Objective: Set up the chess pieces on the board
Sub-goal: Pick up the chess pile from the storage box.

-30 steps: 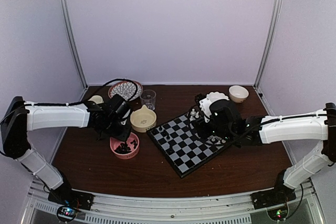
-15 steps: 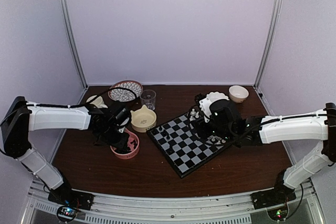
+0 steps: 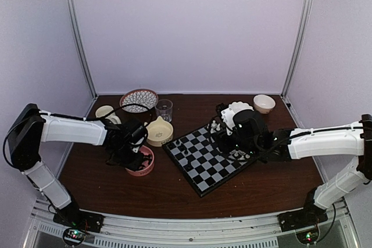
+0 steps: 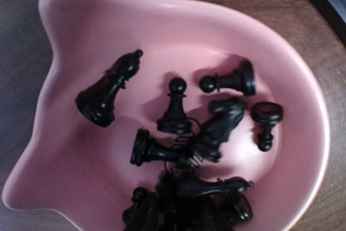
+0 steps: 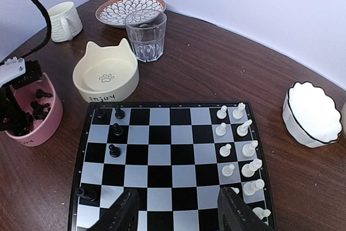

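1. Top: over the last second the left gripper (image 3: 130,155) has dropped from above the pink bowl (image 3: 148,166) down into it. Its jaw state is unreadable here. The right gripper (image 3: 235,150) hasn't moved and hovers over the board (image 3: 203,172).
2. Left wrist: black pieces (image 4: 175,113) lie heaped in the bowl. The dark fingertips at the bottom edge blend in with the pieces, so I can't tell spread or pinching. Likely a pick starting.
3. Right wrist: the right jaws are spread and empty. About five black pieces already stand on the board's left side, and most are still in the bowl. White pieces (image 5: 238,150) stand on the right.
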